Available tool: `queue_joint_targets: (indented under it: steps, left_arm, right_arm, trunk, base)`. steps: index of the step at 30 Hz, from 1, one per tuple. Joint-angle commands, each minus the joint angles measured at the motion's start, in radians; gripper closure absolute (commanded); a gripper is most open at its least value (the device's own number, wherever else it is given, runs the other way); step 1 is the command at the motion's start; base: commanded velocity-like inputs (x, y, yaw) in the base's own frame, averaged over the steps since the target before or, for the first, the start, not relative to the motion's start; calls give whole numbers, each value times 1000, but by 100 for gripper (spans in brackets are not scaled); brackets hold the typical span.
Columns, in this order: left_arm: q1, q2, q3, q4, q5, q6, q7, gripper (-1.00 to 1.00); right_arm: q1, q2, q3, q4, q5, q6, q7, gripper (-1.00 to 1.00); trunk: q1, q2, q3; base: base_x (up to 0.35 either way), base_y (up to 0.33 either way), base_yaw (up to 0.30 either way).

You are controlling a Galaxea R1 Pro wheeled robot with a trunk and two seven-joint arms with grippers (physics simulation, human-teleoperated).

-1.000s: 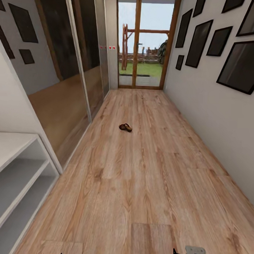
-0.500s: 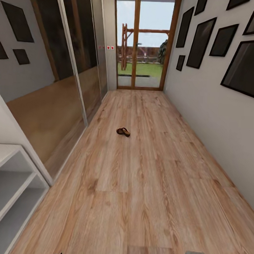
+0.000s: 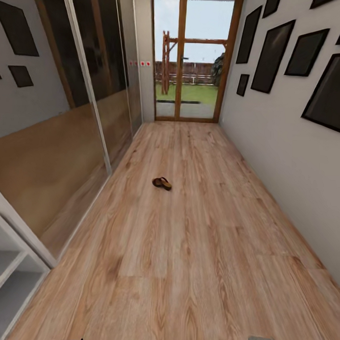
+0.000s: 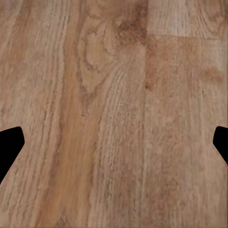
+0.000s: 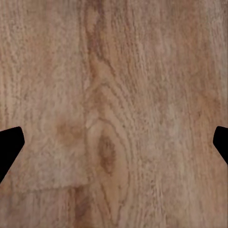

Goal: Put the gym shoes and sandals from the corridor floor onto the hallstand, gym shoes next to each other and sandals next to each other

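Ahead, one sandal (image 3: 161,183) on the corridor floor (image 3: 196,249); left gripper (image 4: 114,142) and right gripper (image 5: 114,142) spread wide over bare planks.

No text, label, brand or number can be read anywhere; the small red marks (image 3: 142,63) on the far left panel are illegible.

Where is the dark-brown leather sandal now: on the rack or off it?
Off it: the dark-brown leather sandal lies on the light wood-plank floor, apart from the pale grey rack.

Left gripper (image 4: 114,142) and right gripper (image 5: 114,142) jaws spread wide, empty.
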Motion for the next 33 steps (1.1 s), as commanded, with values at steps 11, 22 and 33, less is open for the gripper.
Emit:
queue_joint_targets:
  steps: [11,22,33]
  left_arm:
    - [-1,-1,6,1,3,-1,-10,-100]
    - [-1,-1,5,1,3,-1,-10,-100]
    - [-1,-2,5,1,4,-1,-10,-100]
  right_arm:
    - [-1,0,-5,2,11,-3,-5,-100]
    - [-1,0,-5,2,11,-3,-5,-100]
    - [-1,0,-5,2,11,-3,-5,-100]
  trunk:
    - [0,0,-1]
    - [0,0,-1]
    - [0,0,-1]
  base:
    - [339,-85,0]
    - [339,-85,0]
    - [339,-85,0]
